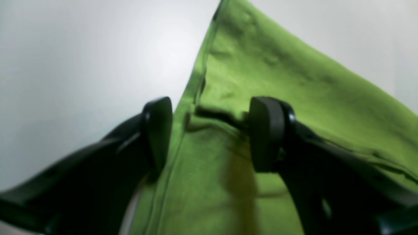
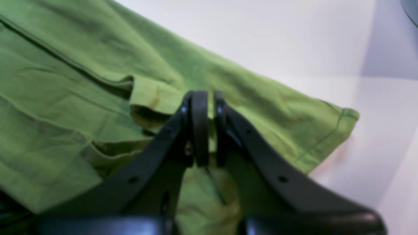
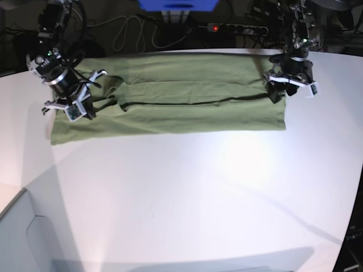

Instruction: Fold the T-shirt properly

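The green T-shirt [image 3: 181,113] lies flattened as a long folded band across the far part of the white table [image 3: 198,198]. At its right end in the base view, my left gripper [image 3: 278,90] hangs over the cloth. The left wrist view shows that gripper [image 1: 211,133] open, with a hemmed edge of the T-shirt [image 1: 277,65] lying loose between the fingers. At the band's left end, by a sleeve, is my right gripper [image 3: 76,110]. In the right wrist view this gripper [image 2: 209,127] is shut, with nothing pinched between its pads.
Behind the table run a power strip [image 3: 238,28], loose cables [image 3: 125,34] and a blue object [image 3: 178,4]. The table's front-left edge [image 3: 22,192] drops off near the corner. Bare white tabletop stretches in front of the shirt.
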